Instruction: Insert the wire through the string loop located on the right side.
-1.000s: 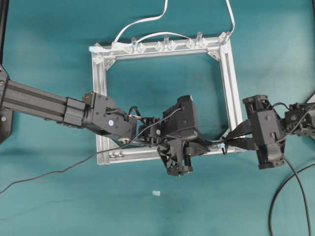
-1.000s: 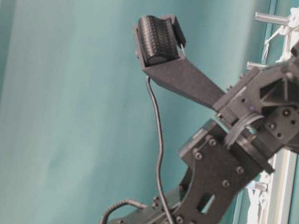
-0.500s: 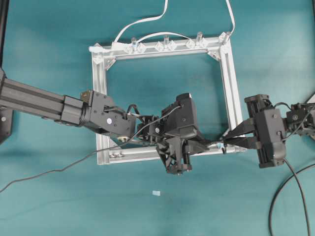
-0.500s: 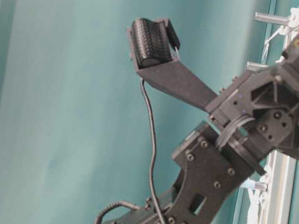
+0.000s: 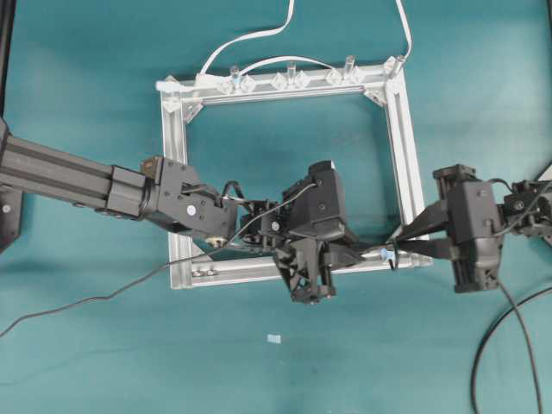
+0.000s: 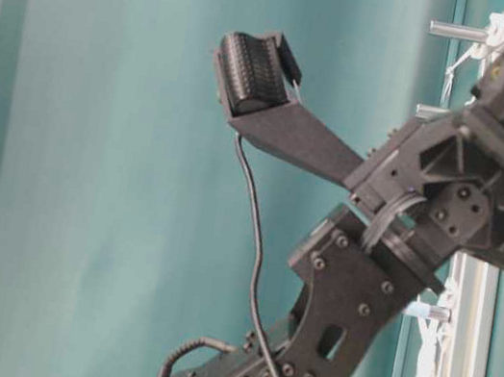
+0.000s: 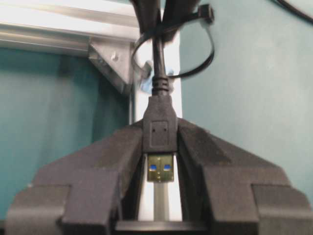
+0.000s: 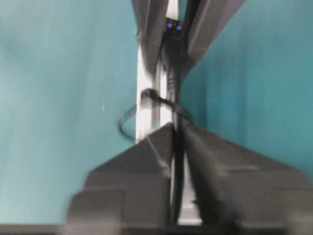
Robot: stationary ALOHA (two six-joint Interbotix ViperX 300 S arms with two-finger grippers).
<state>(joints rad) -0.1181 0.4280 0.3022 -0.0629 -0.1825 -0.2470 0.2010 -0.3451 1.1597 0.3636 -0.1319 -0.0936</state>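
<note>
The wire's black plug [image 7: 159, 128] with its metal tip is pinched in my left gripper [image 7: 160, 147], which is shut on it. From the plug the wire [image 7: 157, 58] runs forward through the string loop [image 7: 211, 54], a thin black ring at the aluminium frame's [image 5: 181, 172] lower right corner. Beyond the loop [image 8: 122, 128], my right gripper [image 8: 177, 128] straddles the wire [image 8: 173, 83], jaws slightly parted with a sliver of gap beside it. From overhead, the left gripper [image 5: 366, 253] and right gripper [image 5: 398, 245] face each other across a small gap at the loop [image 5: 392, 259].
The wire's slack [image 5: 86, 304] trails from the right gripper and off the table's near edge at the lower right. A white flat cable [image 5: 250, 39] and clear clips [image 5: 289, 79] sit along the frame's far bar. The right arm's own cables [image 5: 504, 336] curl at the lower right.
The right gripper's jaws have eased apart from a tight pinch on the wire. The left gripper keeps hold of the plug and has shifted slightly.
</note>
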